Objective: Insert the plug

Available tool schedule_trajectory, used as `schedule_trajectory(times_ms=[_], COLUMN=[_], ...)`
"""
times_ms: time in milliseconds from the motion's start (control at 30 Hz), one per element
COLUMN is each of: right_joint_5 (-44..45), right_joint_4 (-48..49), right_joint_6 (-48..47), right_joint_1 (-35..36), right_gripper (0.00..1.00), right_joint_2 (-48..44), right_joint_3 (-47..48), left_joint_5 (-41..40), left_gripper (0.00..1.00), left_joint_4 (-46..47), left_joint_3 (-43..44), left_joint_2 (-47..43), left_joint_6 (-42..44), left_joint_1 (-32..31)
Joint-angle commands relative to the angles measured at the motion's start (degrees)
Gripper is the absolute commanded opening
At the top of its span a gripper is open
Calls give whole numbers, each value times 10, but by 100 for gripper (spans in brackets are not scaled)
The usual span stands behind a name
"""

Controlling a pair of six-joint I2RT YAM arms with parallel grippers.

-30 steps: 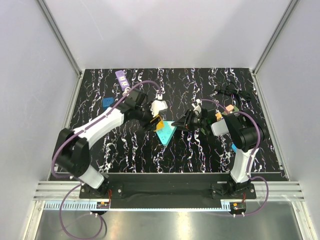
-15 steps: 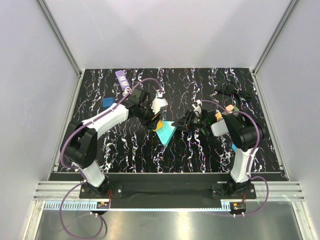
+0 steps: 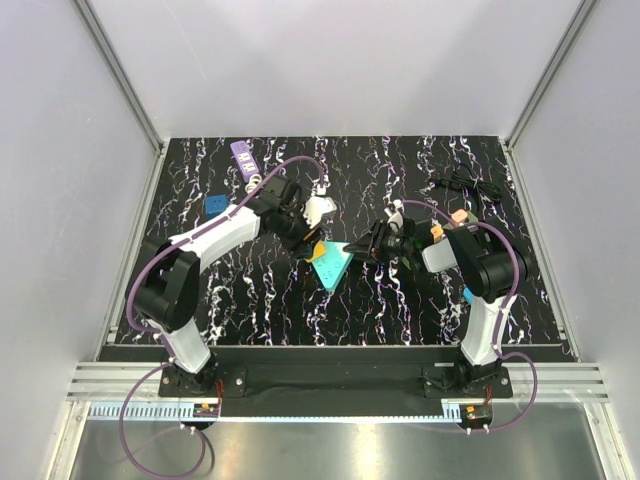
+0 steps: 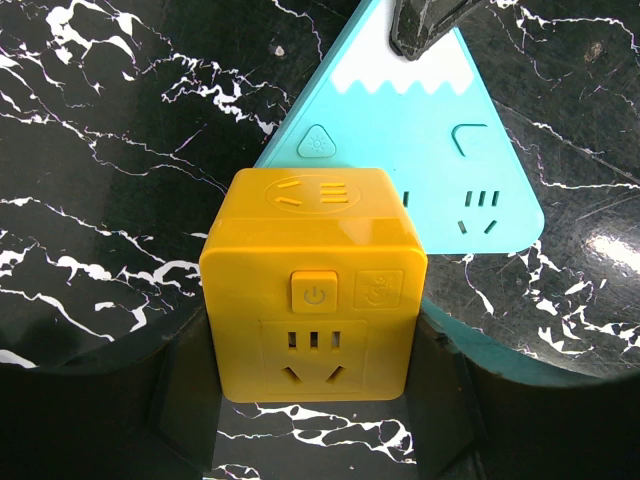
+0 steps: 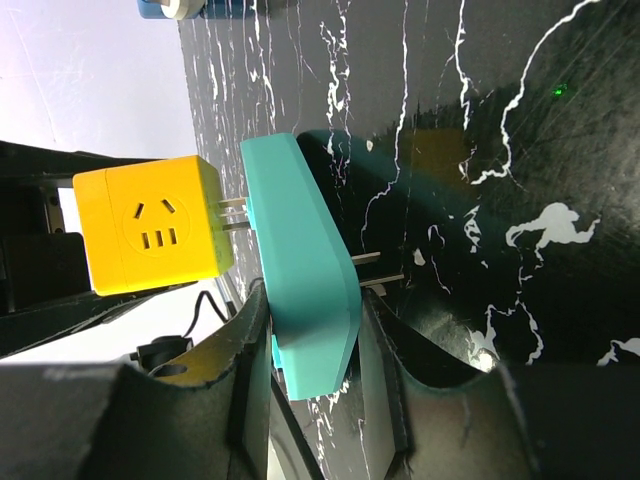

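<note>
My left gripper (image 3: 306, 247) is shut on a yellow cube plug (image 3: 315, 250), its sides held between both fingers (image 4: 180, 400) in the left wrist view (image 4: 315, 300). My right gripper (image 3: 360, 247) is shut on a teal triangular socket block (image 3: 332, 266) and holds it on edge in the right wrist view (image 5: 305, 270). There the yellow cube (image 5: 150, 235) is level with the teal block's face, and its metal prongs (image 5: 235, 212) reach that face. How deep they sit I cannot tell. The teal block (image 4: 440, 170) lies just to the right and front of the cube.
A white adapter (image 3: 318, 211) lies just behind the left gripper. A purple power strip (image 3: 242, 153) and a blue piece (image 3: 214, 204) are at the back left. A black cable (image 3: 465, 183) lies at the back right. Small orange pieces (image 3: 458, 215) sit beside the right arm.
The left arm's elbow has swung in and back while its gripper stayed with the yellow cube at the teal block's left edge. The right arm has not moved.
</note>
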Motion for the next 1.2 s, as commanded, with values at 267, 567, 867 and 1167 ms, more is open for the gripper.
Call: schedule_trajectory(times_ms=[267,567,867,1167], right_joint_5=[11,11,11,8], right_joint_4=[-9,-17,-22,-26], right_joint_6=[-12,-18,-22,-23], right_joint_1=[0,0,0,0], right_gripper=[0,0,0,0], right_joint_2=[10,8,2,-4], right_joint_3=[3,6,7,7], left_joint_5=[12,22,-5,-40], left_gripper=[0,0,0,0], left_joint_4=[20,17,13,-1], left_joint_3=[24,19,23,49], left_joint_2=[23,48,62,84], left_joint_6=[7,8,4,-76], left_joint_1=[13,17,14,10])
